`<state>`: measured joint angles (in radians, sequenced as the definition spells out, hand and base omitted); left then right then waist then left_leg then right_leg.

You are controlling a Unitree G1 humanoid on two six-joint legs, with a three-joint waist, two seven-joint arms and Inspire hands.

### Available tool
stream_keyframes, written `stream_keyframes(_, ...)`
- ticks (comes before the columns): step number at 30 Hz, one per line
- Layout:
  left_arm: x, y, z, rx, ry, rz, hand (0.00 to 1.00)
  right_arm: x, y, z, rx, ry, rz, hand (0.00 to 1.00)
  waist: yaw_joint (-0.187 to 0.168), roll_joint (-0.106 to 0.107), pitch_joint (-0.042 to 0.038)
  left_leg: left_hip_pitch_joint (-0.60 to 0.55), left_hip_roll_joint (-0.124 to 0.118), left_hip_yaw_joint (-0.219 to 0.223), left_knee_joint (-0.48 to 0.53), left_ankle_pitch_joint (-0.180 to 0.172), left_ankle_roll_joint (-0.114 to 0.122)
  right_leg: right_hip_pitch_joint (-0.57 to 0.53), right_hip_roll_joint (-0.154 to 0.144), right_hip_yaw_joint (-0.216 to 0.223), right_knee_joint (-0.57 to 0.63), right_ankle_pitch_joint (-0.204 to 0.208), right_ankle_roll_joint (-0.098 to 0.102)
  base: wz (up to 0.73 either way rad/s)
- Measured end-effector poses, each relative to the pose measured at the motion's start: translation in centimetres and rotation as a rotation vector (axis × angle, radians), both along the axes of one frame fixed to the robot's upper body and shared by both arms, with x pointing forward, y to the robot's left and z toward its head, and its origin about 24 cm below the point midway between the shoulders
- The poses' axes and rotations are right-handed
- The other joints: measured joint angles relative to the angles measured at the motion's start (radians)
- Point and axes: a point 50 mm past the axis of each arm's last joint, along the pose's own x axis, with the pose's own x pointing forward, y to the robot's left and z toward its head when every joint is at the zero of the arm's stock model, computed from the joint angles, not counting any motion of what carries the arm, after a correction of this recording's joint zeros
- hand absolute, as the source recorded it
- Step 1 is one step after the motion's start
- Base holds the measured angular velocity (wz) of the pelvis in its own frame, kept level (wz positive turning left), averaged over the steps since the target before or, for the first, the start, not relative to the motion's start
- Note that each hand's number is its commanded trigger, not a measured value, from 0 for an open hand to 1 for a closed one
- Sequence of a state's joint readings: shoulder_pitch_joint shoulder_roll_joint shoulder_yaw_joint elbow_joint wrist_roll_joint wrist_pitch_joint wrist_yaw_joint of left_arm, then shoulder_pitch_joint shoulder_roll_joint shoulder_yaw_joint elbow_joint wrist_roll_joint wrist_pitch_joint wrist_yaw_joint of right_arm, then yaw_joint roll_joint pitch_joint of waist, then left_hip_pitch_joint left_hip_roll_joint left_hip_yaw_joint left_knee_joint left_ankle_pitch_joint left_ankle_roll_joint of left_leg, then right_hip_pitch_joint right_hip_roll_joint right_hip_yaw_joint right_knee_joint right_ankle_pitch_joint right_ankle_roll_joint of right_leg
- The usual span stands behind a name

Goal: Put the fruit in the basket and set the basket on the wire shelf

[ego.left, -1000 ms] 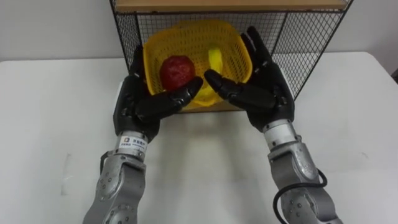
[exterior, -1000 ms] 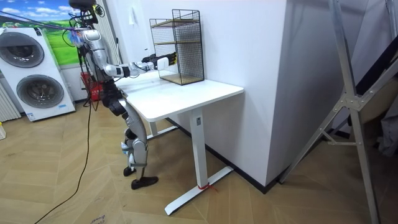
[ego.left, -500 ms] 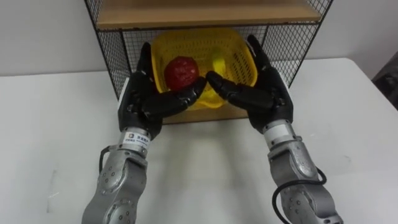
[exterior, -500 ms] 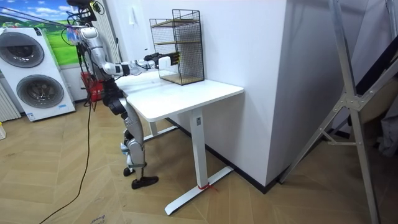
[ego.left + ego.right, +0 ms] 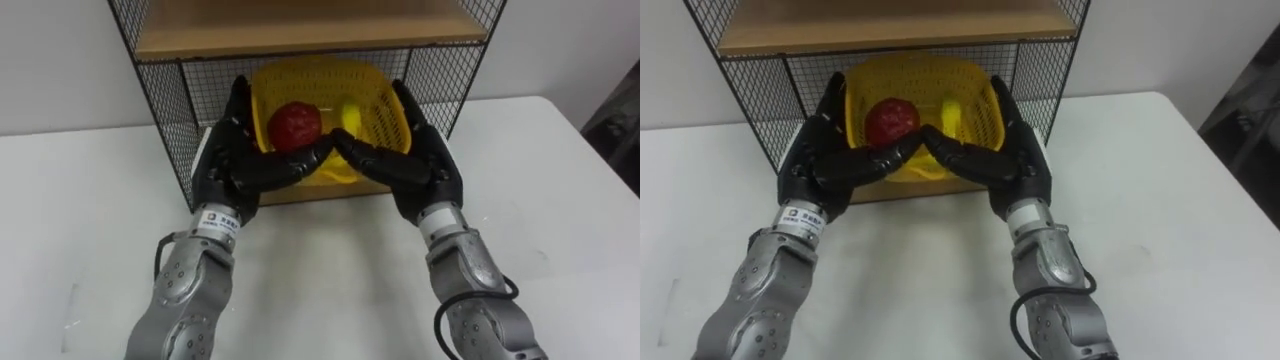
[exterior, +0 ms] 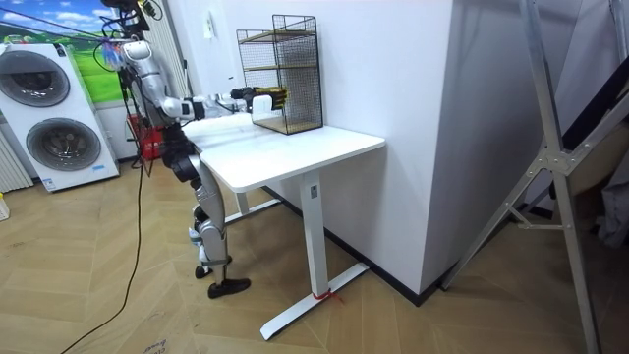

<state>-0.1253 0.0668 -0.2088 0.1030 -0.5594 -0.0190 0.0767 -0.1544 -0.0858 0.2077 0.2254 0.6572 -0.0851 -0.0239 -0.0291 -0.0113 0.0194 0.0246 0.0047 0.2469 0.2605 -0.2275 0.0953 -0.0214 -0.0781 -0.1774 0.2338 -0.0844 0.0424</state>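
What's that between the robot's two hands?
The yellow basket, pressed between left hand and right hand, holding a red fruit and a yellow fruit; both eye views show it.

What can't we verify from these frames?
Basket underside, eye views: left hand and right hand cover it; contact with wire shelf floor unclear.
Yellow fruit, eye views: partly behind thumbs; kind unclear.
Shelf top, eye views: cut by upper edge.
Room view: basket too small.
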Motion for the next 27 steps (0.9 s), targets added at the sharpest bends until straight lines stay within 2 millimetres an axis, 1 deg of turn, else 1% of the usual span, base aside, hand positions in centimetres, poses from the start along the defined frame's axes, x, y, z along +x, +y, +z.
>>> stream_keyframes(1,0.2,-0.1,0.1,0.007,0.001,-0.006,0.0,0.2,0.0,0.1,-0.002,0.0,0.0,0.0,0.001,0.0,0.0,0.0,0.0,0.0,-0.004,0.004,-0.002,-0.002,0.001,0.001,-0.002,0.001,-0.002,0.0)
stream_keyframes(3,1.4,-0.1,0.6,0.04,-0.005,0.0,0.0,1.7,0.1,0.4,-0.029,0.019,-0.004,0.0,0.004,0.0,0.0,0.0,0.002,0.0,-0.014,0.01,-0.008,-0.002,0.01,0.011,-0.015,0.005,-0.007,-0.05)
stream_keyframes(4,1.8,-0.2,0.7,0.045,-0.003,-0.003,0.0,2.1,0.0,0.4,-0.032,0.027,-0.008,0.0,0.005,0.0,0.0,0.002,0.002,0.0,-0.018,0.012,-0.009,-0.002,0.01,0.011,-0.015,0.006,-0.007,0.0)
stream_keyframes(5,2.7,-0.5,0.7,0.059,0.017,-0.01,0.0,2.9,-0.2,0.4,-0.047,0.047,-0.015,0.0,0.007,0.0,0.0,0.006,0.002,0.0,-0.024,0.017,-0.01,0.0,0.01,0.009,-0.016,0.006,-0.008,0.03)
stream_keyframes(8,3.9,-0.8,0.8,0.072,0.061,-0.009,0.0,4.3,-0.7,0.8,-0.07,0.08,-0.019,0.0,0.008,0.0,-0.0004,0.007,0.005,-0.001,-0.023,0.019,-0.012,0.008,0.012,-0.003,-0.032,0.011,-0.014,0.01)
stream_keyframes(11,4.9,-0.5,1.3,0.066,0.094,0.022,0.0,4.9,-0.9,1.3,-0.066,0.101,-0.02,0.0,0.01,0.004,-0.0024,0.003,0.006,-0.001,-0.029,0.02,-0.013,0.003,0.011,-0.004,-0.032,0.012,-0.014,0.0)
stream_keyframes(15,6.8,-0.2,2.5,0.078,0.114,0.049,0.0,6.9,-1.0,2.4,-0.067,0.122,-0.029,0.0,0.009,0.005,-0.0031,0.007,0.005,-0.003,-0.03,0.027,-0.015,0.004,0.011,-0.01,-0.032,0.012,-0.015,0.01)
stream_keyframes(19,7.0,0.1,2.3,0.092,0.151,0.065,0.0,7.7,-0.9,2.8,-0.076,0.142,-0.023,0.0,0.01,0.007,-0.0036,0.006,0.005,-0.007,-0.032,0.03,-0.016,0.004,0.011,-0.016,-0.033,0.012,-0.015,0.04)
stream_keyframes(21,7.0,0.2,1.6,0.1,0.193,0.066,0.0,7.8,-0.6,2.8,-0.08,0.155,-0.018,0.0,0.011,0.011,-0.0064,0.006,0.005,-0.007,-0.033,0.03,-0.016,0.003,0.01,-0.016,-0.032,0.012,-0.015,0.0)
stream_keyframes(23,6.9,0.2,1.2,0.106,0.215,0.063,0.0,7.9,-0.6,2.9,-0.086,0.156,-0.017,0.0,0.011,0.012,-0.0069,0.008,0.004,-0.007,-0.036,0.031,-0.017,0.004,0.01,-0.016,-0.032,0.012,-0.015,0.0)
stream_keyframes(27,6.8,0.1,0.7,0.109,0.245,0.059,0.0,8.1,-0.7,2.3,-0.117,0.19,-0.019,0.0,0.01,0.013,-0.0063,0.014,0.004,-0.007,-0.039,0.033,-0.017,0.008,0.009,-0.016,-0.032,0.012,-0.015,0.0)
